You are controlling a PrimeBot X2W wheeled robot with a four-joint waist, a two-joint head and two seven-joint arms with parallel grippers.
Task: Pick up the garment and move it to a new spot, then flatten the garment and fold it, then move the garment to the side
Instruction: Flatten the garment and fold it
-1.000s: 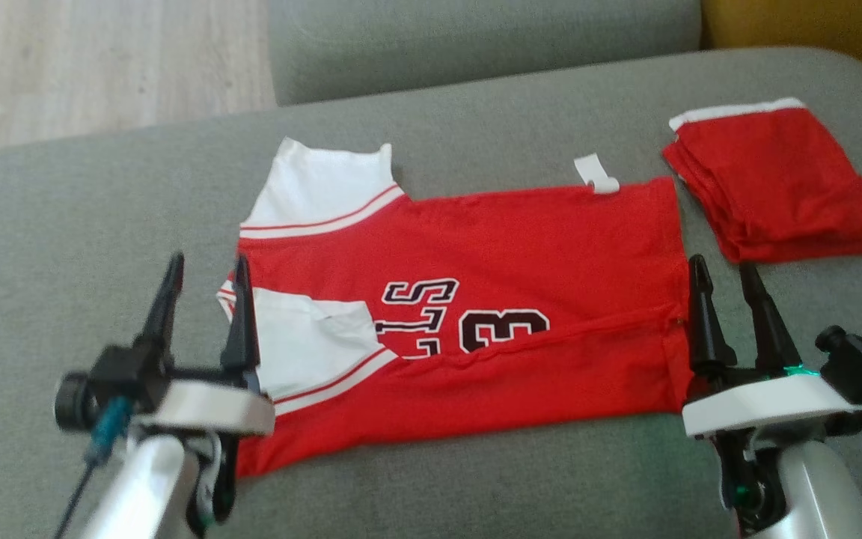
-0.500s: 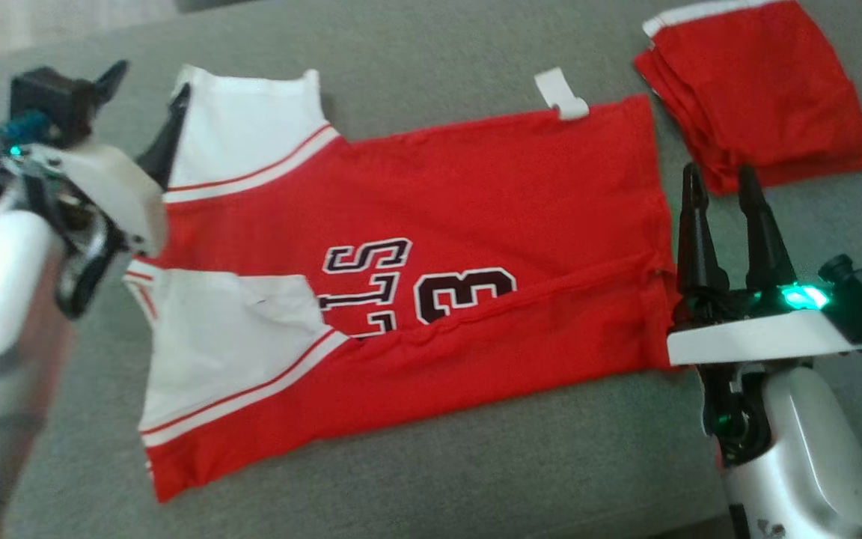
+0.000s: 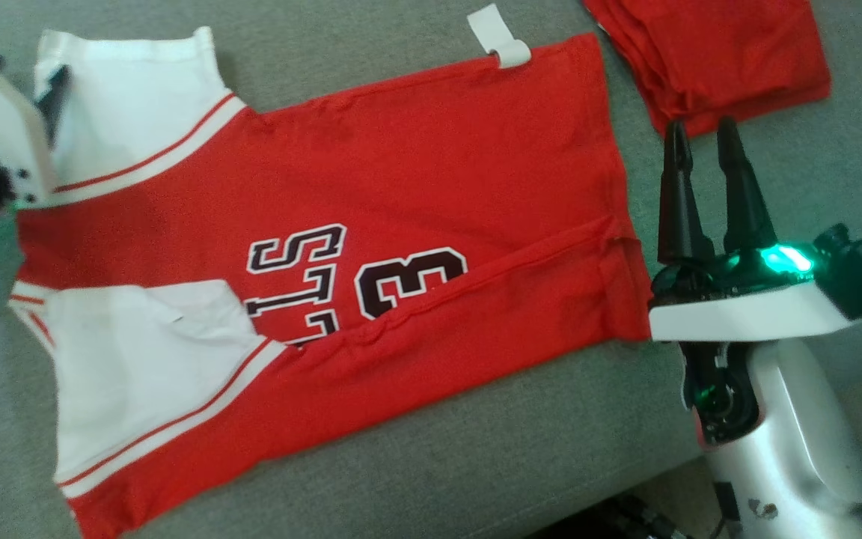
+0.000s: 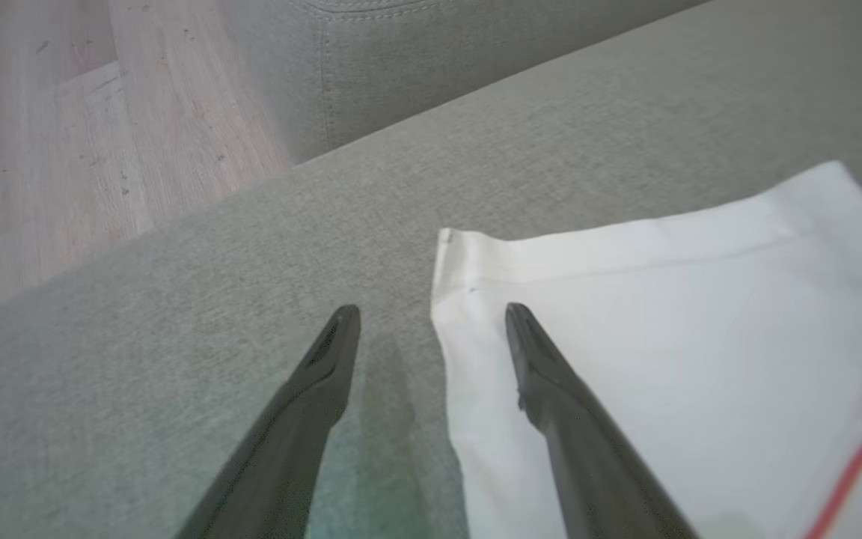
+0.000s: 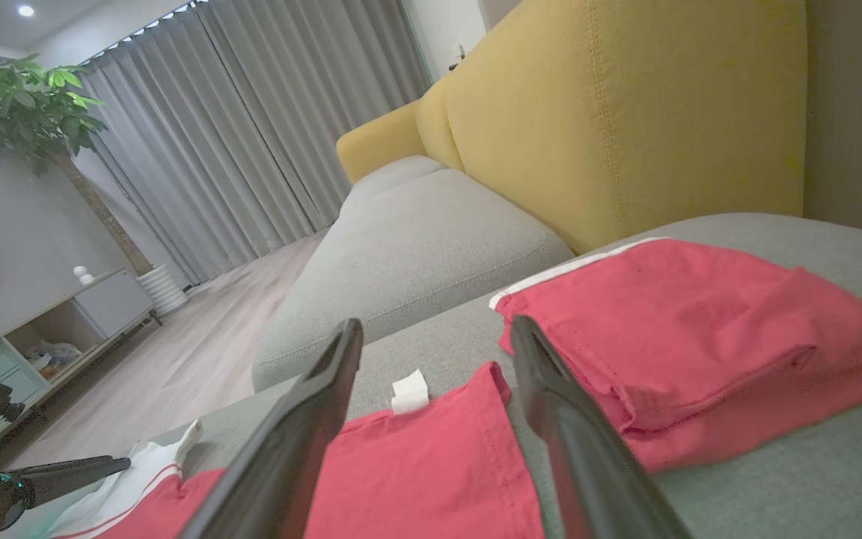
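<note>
Cloth, thin and limp, is what the garment (image 3: 416, 172) amounts to: a red jersey, white with red stripes at its arm end, with black lettering (image 3: 356, 281) outlined in white and a small white tag (image 3: 502, 41) at one edge. It lies spread between the two pincers. Its near long edge is folded over, so a soft ridge cuts across the lettering. I judge it light and floppy, likely to sag and drag when lifted, and not fragile. Corners and hemmed edges, where the fabric is doubled, look the surest places to pinch, one at each end to keep the fold straight.

The left pincer (image 4: 431, 314) has its fingers apart and holds nothing. The corner of the far sleeve (image 4: 663, 337) sits right under them, one finger over white cloth, the other over bare cushion. Whether the tips touch I cannot tell. The right pincer (image 3: 700, 127) likewise stands apart and empty, with the garment's hem just beside it on its inner side.

Beyond the right pincer's tips a folded red pile (image 3: 715, 60) with a white band rests near the garment but apart from it. Everything lies on a grey sofa cushion (image 3: 476, 442) of coarse flat weave. A yellow backrest (image 5: 625, 112) rises past the pile, and pale wooden floor (image 4: 42, 150) lies ahead of the left pincer.
</note>
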